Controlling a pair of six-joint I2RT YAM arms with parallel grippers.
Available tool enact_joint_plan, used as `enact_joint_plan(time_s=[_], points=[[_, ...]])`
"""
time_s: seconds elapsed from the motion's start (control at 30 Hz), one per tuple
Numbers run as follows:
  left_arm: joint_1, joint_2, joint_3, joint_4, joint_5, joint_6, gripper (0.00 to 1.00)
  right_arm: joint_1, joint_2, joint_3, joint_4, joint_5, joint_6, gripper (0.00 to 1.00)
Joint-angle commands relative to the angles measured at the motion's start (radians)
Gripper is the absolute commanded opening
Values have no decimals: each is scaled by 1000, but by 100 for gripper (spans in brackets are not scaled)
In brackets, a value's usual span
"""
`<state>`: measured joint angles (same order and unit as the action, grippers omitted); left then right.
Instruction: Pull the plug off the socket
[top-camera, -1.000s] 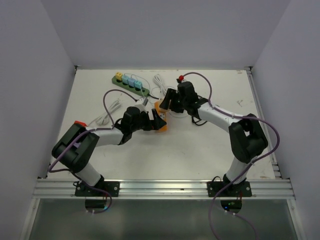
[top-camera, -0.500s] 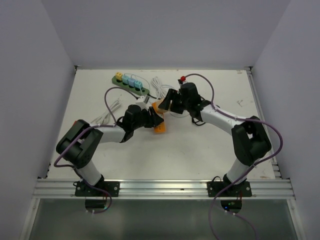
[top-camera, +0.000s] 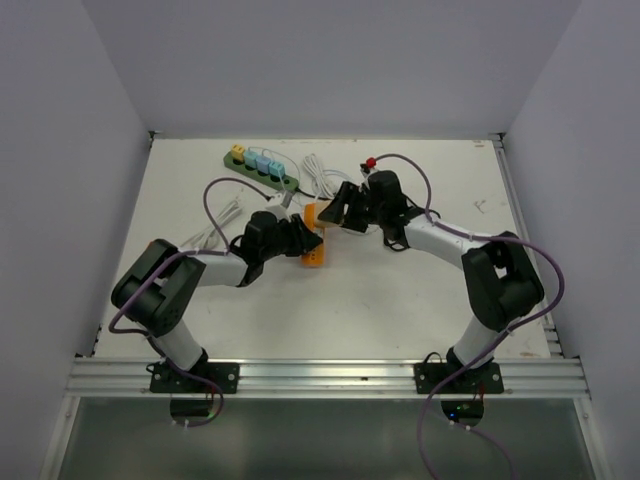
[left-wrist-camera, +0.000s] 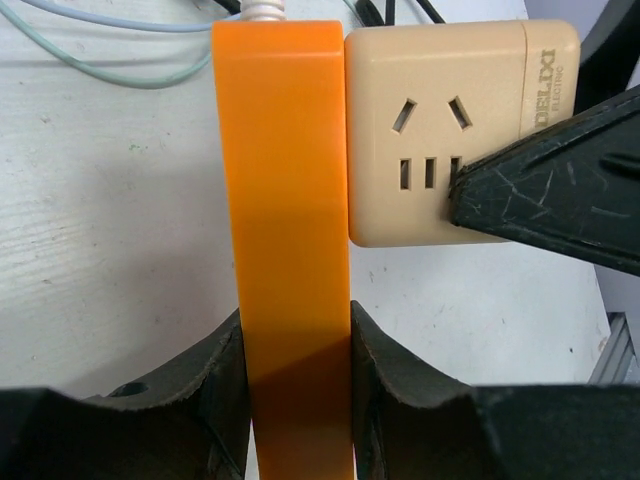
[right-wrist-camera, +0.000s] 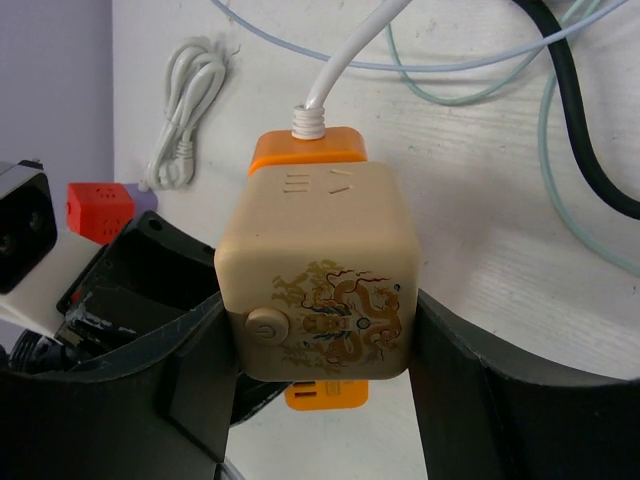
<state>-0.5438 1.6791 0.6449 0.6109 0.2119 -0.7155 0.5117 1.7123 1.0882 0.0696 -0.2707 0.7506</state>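
Top external view: both arms reach in to meet near the middle of the table (top-camera: 400, 300), a little toward its far edge.
Orange power strip (left-wrist-camera: 285, 200): is held up off the table near its middle, slightly left of centre, with its white cord (right-wrist-camera: 340, 70) leaving the end that points at the far edge.
Beige cube plug (right-wrist-camera: 320, 270): sits on the orange strip at the cord end. Its body is flush against the strip and no gap shows at the seam. One face carries spare outlets. Another has a round button and a gold dragon print.
Left gripper (left-wrist-camera: 297, 350): clenched on the orange strip at the end away from the cord, with a black finger (left-wrist-camera: 220, 370) pressed against each long side.
Right gripper (right-wrist-camera: 320, 340): grasping the beige cube, one finger on each of two opposite faces. In the left wrist view one of its fingertips (left-wrist-camera: 560, 190) touches the outlet face.
Green power strip (top-camera: 258, 168): lies slantwise near the far left corner of the table, well apart from both grippers. A yellow plug and several pale blue ones stand in a row on it.
Loose cords: a coiled white cable (right-wrist-camera: 185, 110) lies on the table toward the left edge. A thick black cord (right-wrist-camera: 580, 130) and thin pale ones run over the table beyond the orange strip.
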Motion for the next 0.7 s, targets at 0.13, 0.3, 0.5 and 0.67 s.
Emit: enact_joint_plan(time_s=[0.13, 0.3, 0.5, 0.67], points=[[111, -18, -57, 248, 271, -100, 0, -96, -43, -111, 331, -180, 128, 7], [133, -25, -31, 201, 270, -52, 0, -98, -25, -93, 308, -190, 96, 8], [56, -47, 68, -111, -1, 132, 0, -38, -26, 15, 61, -26, -25, 7], [36, 19, 137, -262, -134, 152, 0, -15, -29, 65, -45, 86, -57, 7]])
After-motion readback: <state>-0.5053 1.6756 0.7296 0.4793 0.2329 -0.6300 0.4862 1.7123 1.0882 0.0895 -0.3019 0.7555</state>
